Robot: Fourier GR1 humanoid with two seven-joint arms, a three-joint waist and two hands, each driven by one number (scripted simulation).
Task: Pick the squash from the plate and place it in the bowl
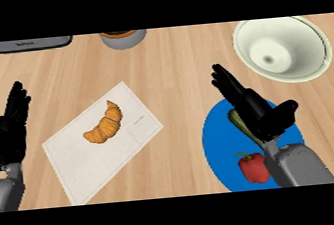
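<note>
A blue plate lies at the lower right of the counter. On it lies the green squash, mostly hidden under my right hand. That hand hovers over the plate with fingers straight and pointing up-left, thumb spread to the right. A red bell pepper sits on the plate's near part, beside my right forearm. The cream bowl stands at the upper right, beyond the plate. My left hand rests open at the left edge, fingers up.
A white sheet with a croissant lies in the middle left. A grey plant pot and a grey appliance stand along the far edge.
</note>
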